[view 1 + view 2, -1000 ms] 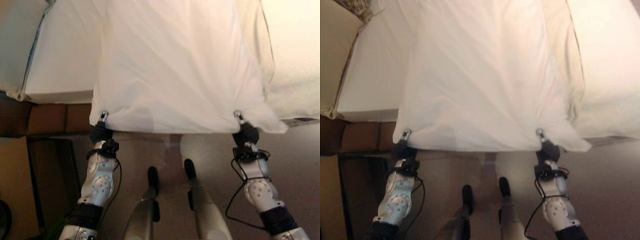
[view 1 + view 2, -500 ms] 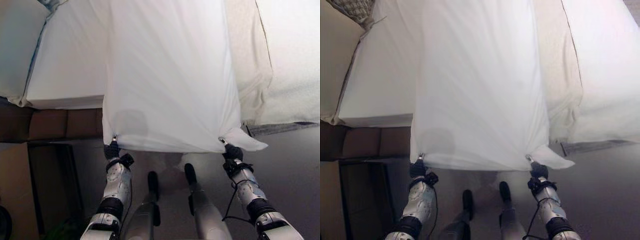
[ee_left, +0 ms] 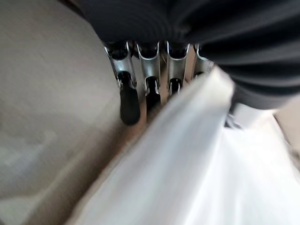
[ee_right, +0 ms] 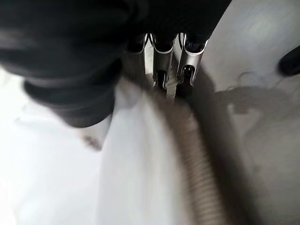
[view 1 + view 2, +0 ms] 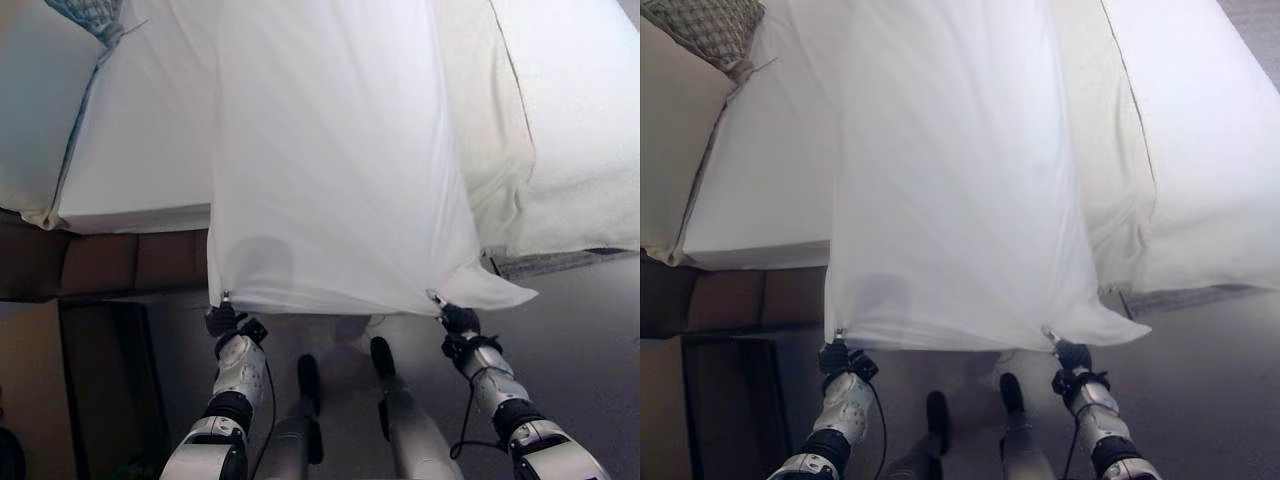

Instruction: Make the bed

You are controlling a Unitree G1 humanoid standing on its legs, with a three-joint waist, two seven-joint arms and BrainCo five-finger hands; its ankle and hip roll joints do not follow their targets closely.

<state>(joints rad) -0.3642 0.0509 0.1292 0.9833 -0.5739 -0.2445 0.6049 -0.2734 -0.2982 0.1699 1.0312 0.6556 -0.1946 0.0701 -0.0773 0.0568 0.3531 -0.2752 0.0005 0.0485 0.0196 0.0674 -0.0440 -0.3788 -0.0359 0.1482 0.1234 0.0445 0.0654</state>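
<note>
A thin white sheet [image 5: 340, 170] is stretched from the bed toward me, its near edge hanging off the mattress between my two hands. My left hand [image 5: 223, 318] pinches the sheet's near left corner, and its fingers [image 3: 129, 101] curl against the cloth [image 3: 187, 164] in the left wrist view. My right hand [image 5: 455, 318] holds the near right corner, fingers [image 4: 164, 70] curled onto the sheet [image 4: 136, 168]. The sheet runs taut up over the white mattress [image 5: 140, 140].
A thicker cream duvet [image 5: 570, 130] lies spread on the bed's right half. A patterned grey-green pillow [image 5: 705, 30] sits at the far left corner. A brown bed base [image 5: 110, 262] shows below the mattress, with dark floor [image 5: 590, 340] at right.
Both hands have drawn back toward me and closer together, pulling the sheet's near edge further off the bed; the sheet is tauter and narrower. The head camera has shifted too.
</note>
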